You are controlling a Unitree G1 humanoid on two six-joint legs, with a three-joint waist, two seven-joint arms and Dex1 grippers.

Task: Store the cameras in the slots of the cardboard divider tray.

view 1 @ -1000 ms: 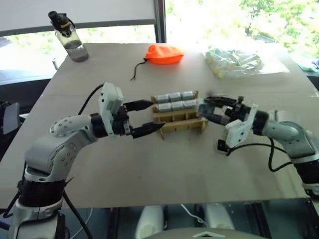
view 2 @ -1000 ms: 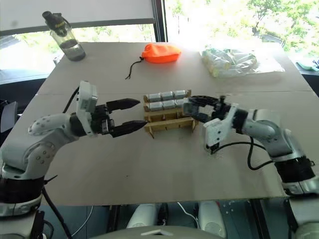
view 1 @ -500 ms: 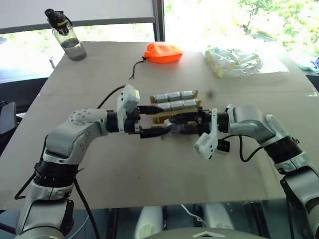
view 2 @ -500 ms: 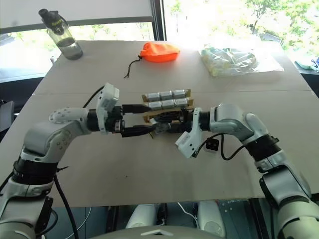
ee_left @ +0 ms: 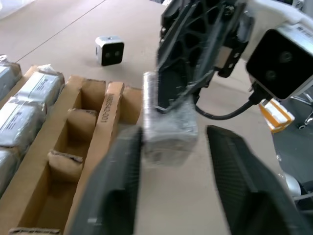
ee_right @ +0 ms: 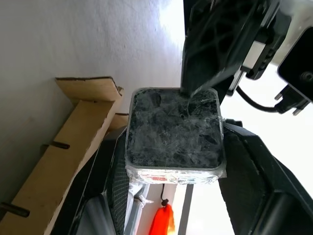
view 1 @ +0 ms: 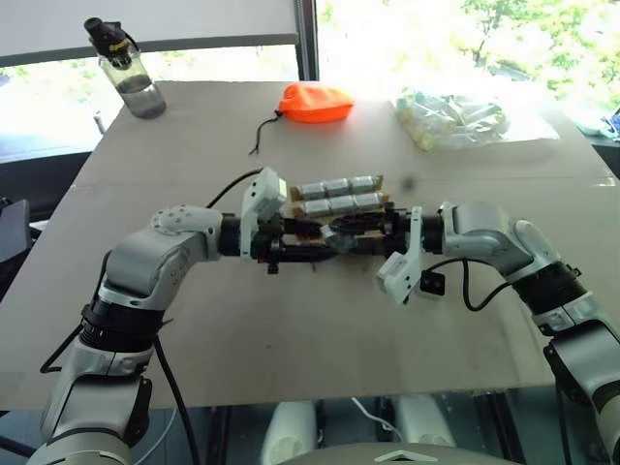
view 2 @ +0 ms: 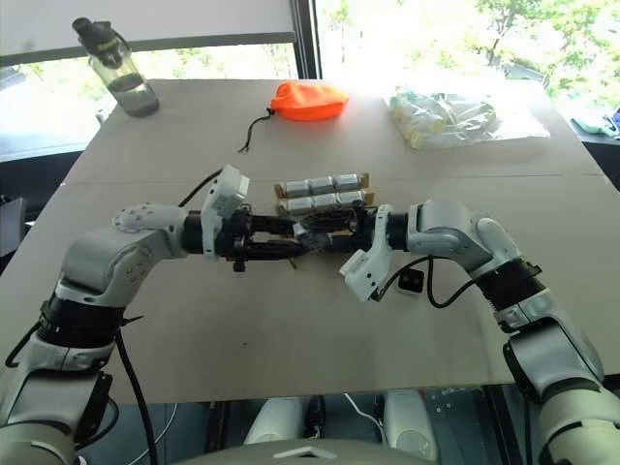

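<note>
- Silver-grey cube camera in crinkled clear wrap: hanging above the table between the two grippers, at 6 o'clock of the tray's near edge.
- Right gripper: pinching this wrapped camera. Its own wrist view is showing one black finger lying along each flank of the cube.
- Left gripper: closing in on the same wrapped camera from the opposite side. Its wrist view is showing one blurred finger touching the wrap and a thin gap beside the other. The head views are showing the two grippers meeting tip to tip as one dark mass.
- Tan cardboard divider tray: sitting at the table's centre. The left wrist view is looking into the empty slots of its near row, which the arms are screening in the head views.
- Six wrapped silver cameras: filling the tray's two far rows.
- Bare silver cube camera with a black lens face: lying on the table at 4 o'clock of the tray, apart from it.
- Brown table: carrying everything.
- Clear water bottle with a black cap: standing at 10 o'clock.
- Orange drawstring pouch: lying at 12 o'clock.
- Clear bag of pale items: lying at 2 o'clock.
</note>
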